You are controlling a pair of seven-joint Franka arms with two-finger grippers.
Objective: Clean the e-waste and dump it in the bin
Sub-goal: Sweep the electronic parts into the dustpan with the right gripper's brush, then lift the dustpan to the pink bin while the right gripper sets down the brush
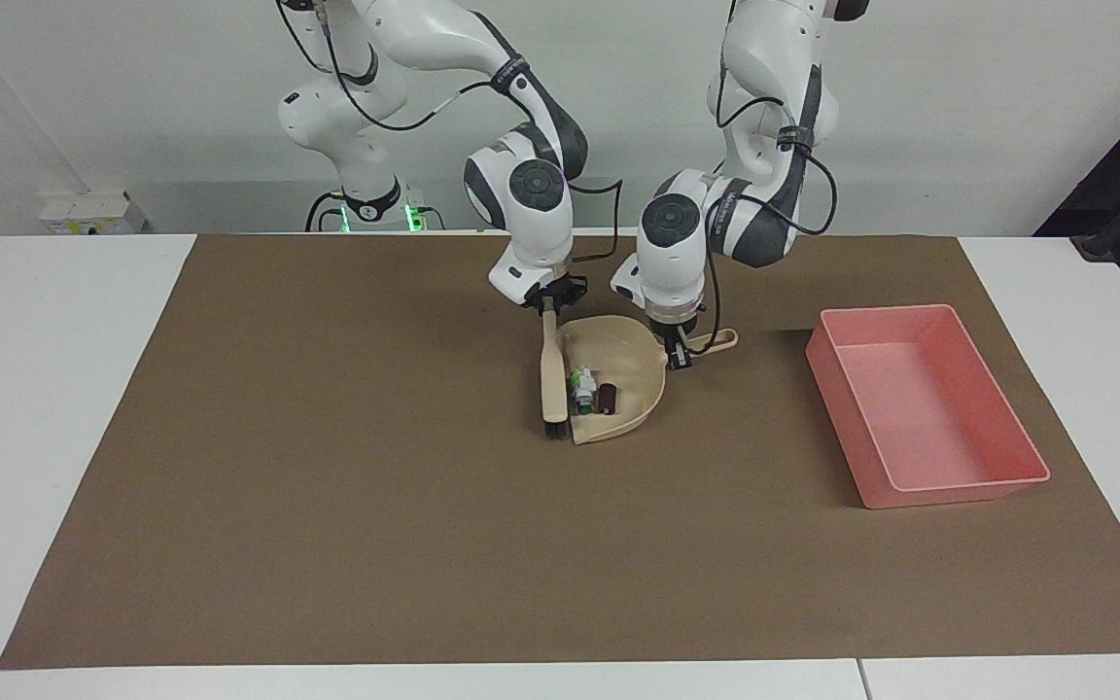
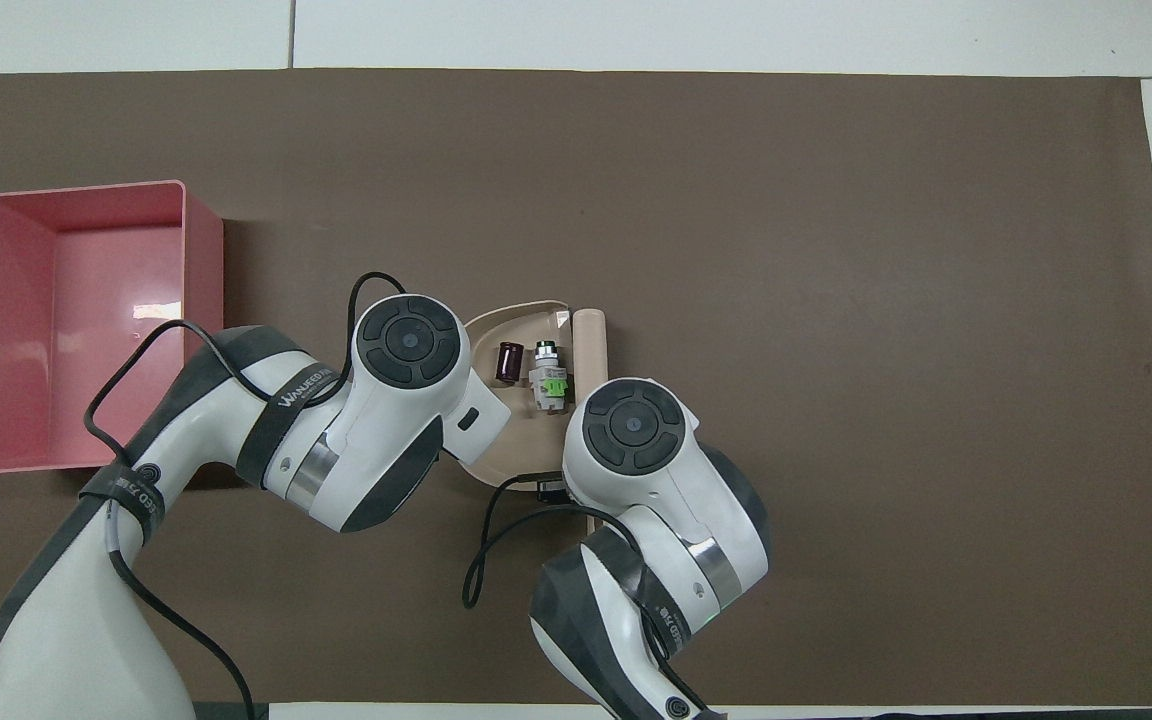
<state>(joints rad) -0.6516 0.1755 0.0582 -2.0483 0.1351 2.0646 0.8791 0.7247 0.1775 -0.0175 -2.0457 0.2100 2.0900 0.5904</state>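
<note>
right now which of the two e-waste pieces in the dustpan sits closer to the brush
The white piece with the green tip: it lies right beside the brush; the dark cylinder sits deeper in the dustpan.

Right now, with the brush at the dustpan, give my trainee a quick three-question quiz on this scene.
1. True or false: both e-waste pieces lie in the dustpan.
2. What does the right pincer hold? A) brush B) bin C) nothing
3. Fill in: the bin sits toward the ____ arm's end of the table.

Key: 1 true: the white piece and dark cylinder rest inside it. 2 A: it grips the brush handle; the left pincer holds the dustpan's handle. 3 left.
</note>
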